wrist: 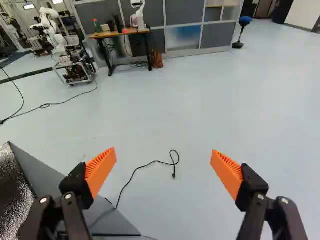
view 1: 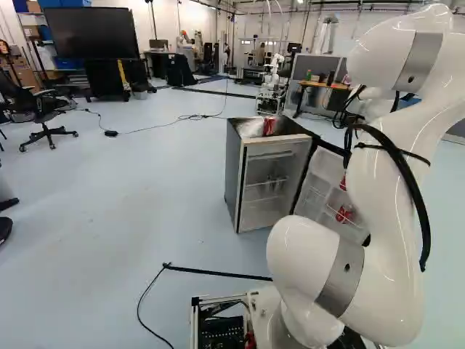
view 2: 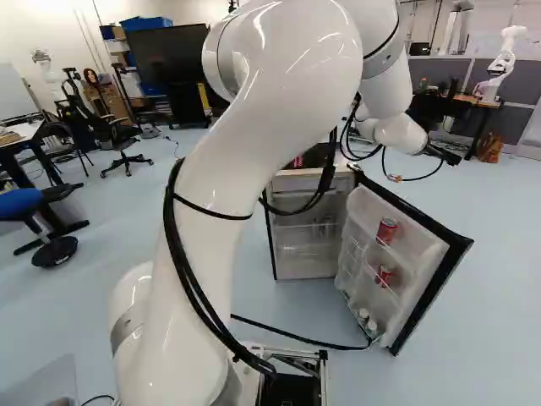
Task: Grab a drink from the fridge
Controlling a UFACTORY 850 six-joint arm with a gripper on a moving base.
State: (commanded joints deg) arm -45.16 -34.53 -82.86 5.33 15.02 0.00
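Tool [wrist: 163, 154] spread wide, holding nothing. In the right base view, the upper door can [view 2: 386, 231] sits lower and left of it.

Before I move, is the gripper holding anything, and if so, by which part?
Nothing is held. The gripper is open, its orange pads wide apart, with floor and a thin black cable showing between them.
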